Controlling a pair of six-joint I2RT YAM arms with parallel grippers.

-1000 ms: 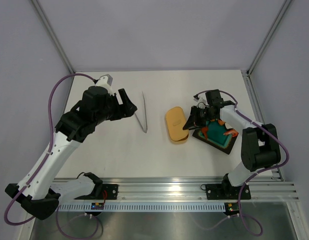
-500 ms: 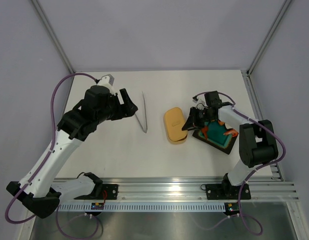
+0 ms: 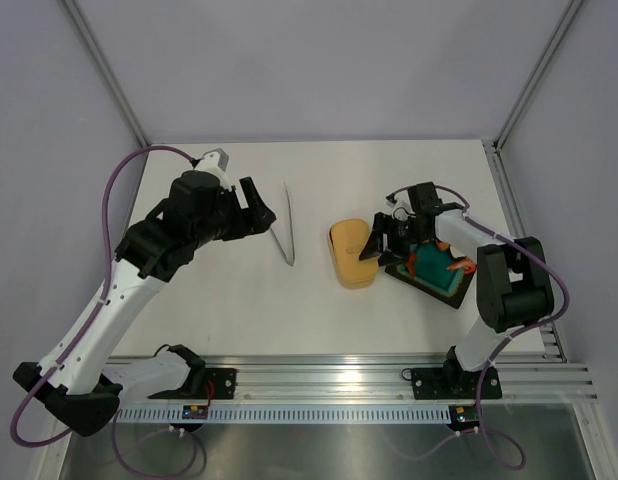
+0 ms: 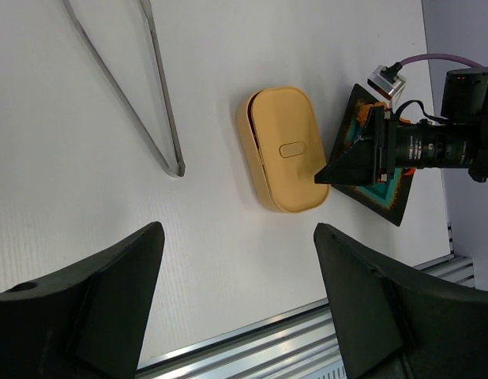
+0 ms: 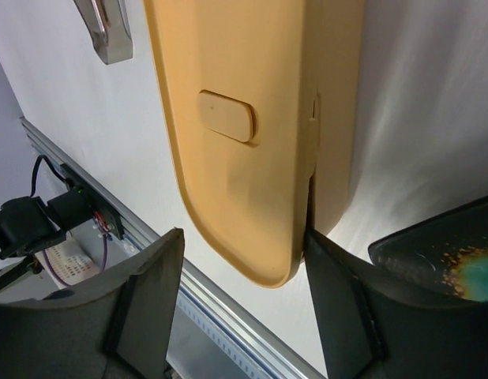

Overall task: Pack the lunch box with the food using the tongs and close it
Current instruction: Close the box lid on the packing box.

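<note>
The orange-tan lunch box (image 3: 351, 255) lies mid-table with its matching lid (image 5: 228, 118) on top; the box wall (image 5: 339, 118) shows beside the lid. My right gripper (image 3: 372, 240) is open at the box's right end. The lid's rounded end sits between its fingers, and one finger (image 5: 347, 300) is against the seam between lid and box. The silver tongs (image 3: 284, 228) lie flat to the left of the box. My left gripper (image 3: 255, 208) hovers open beside them, holding nothing. An orange piece of food (image 3: 460, 265) rests on the black tray (image 3: 429, 275).
The black square tray (image 4: 384, 193) with a teal inner face sits just right of the box, under my right wrist. An aluminium rail (image 3: 339, 385) runs along the near table edge. Grey walls close in the back and sides.
My right gripper's jaws have spread apart from a narrow grip at the box's right end. The box has nudged slightly left. The left arm has stayed still.
</note>
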